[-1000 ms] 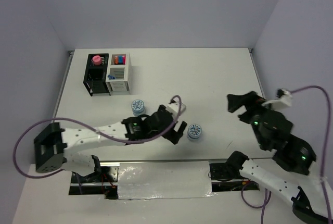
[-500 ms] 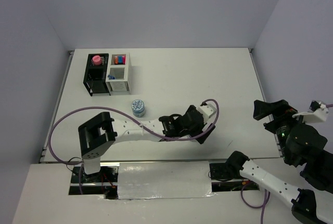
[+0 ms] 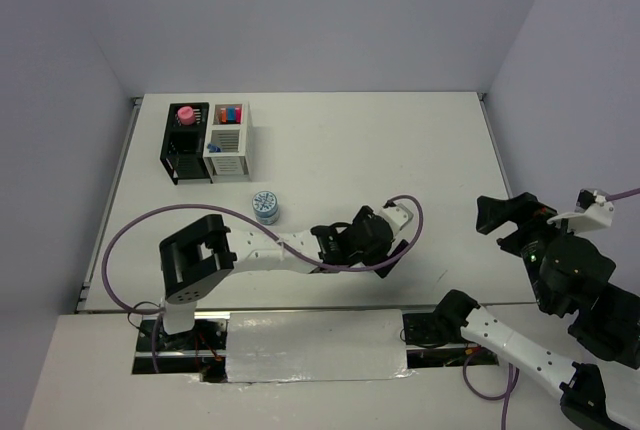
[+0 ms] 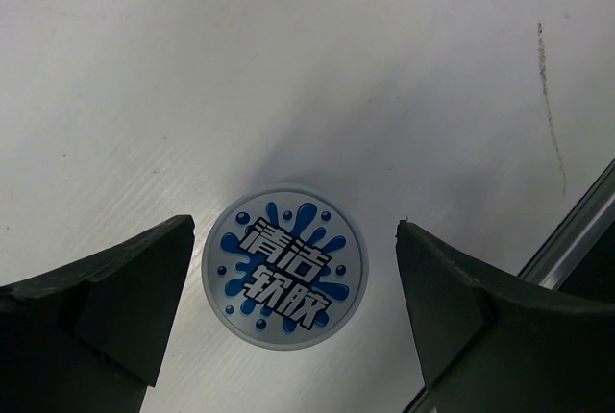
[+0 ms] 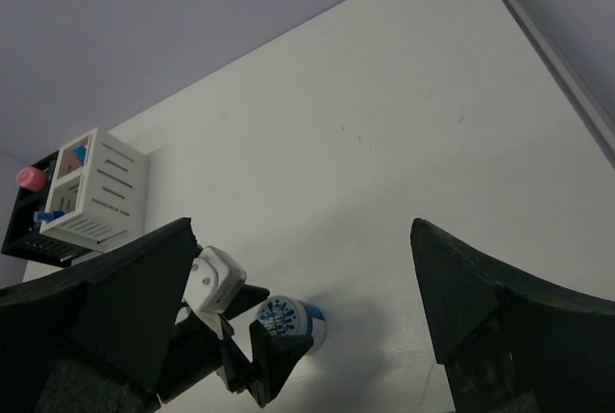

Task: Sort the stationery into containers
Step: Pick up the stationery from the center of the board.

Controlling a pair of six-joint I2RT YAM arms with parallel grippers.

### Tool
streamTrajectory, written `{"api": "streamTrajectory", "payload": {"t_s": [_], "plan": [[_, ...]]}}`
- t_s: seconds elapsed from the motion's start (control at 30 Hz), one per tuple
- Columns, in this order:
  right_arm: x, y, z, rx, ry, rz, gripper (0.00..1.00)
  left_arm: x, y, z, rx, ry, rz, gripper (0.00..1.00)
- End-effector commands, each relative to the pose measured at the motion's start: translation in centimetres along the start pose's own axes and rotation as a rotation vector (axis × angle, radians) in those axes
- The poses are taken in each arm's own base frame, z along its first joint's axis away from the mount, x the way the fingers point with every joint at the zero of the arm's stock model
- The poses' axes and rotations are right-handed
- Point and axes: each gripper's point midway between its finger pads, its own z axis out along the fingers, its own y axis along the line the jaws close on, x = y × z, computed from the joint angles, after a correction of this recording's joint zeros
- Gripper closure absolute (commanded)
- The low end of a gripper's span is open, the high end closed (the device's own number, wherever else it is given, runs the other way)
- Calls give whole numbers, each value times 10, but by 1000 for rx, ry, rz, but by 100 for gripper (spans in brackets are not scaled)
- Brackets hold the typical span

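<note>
- The black box (image 3: 186, 146) and the white box (image 3: 230, 146) stand joined side to side at the far left of the table (image 3: 350, 150).
- A pink-capped bottle (image 3: 185, 115) sits in the black box.
- Coloured caps (image 3: 231, 112) show in the white box, too small to tell apart with any certainty.
- A round light-blue tin (image 3: 265, 206) sits on the table just in front of the boxes.
- The left gripper (image 3: 383, 258) reaches rightward, low near the front edge.
- The right gripper (image 3: 492, 222) hangs by the right edge, well apart from the tin.
</note>
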Motion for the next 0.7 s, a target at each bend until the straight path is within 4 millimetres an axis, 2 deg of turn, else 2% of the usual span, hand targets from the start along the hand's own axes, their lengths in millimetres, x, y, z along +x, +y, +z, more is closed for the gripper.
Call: {"api": "streamTrajectory", "payload": {"t_s": [0.0, 0.07, 0.1, 0.17, 0.47, 0.5, 0.53, 0.63, 0.67], "plan": [[-4, 6, 2, -22, -19, 16, 0, 9, -4, 6, 10, 11, -9, 3], [-3, 7, 2, -29, -18, 13, 0, 12, -3, 7, 8, 13, -10, 5], [-2, 8, 2, -33, -18, 15, 0, 13, -2, 7, 5, 12, -10, 13], [-3, 9, 2, -34, -20, 14, 0, 13, -2, 8, 4, 10, -11, 18], [-3, 11, 0, -62, -19, 14, 0, 25, 1, 15, -19, 42, -7, 18], [-3, 11, 0, -65, -18, 13, 0, 24, 1, 15, -16, 40, -7, 25], [-4, 11, -1, -67, -20, 17, 0, 23, 0, 14, -12, 34, -6, 49], [-4, 12, -1, -83, -25, 26, 0, 16, 3, 8, -20, 12, -12, 89], [-3, 12, -1, -84, -24, 26, 0, 13, 3, 6, -23, 7, -17, 92]]}}
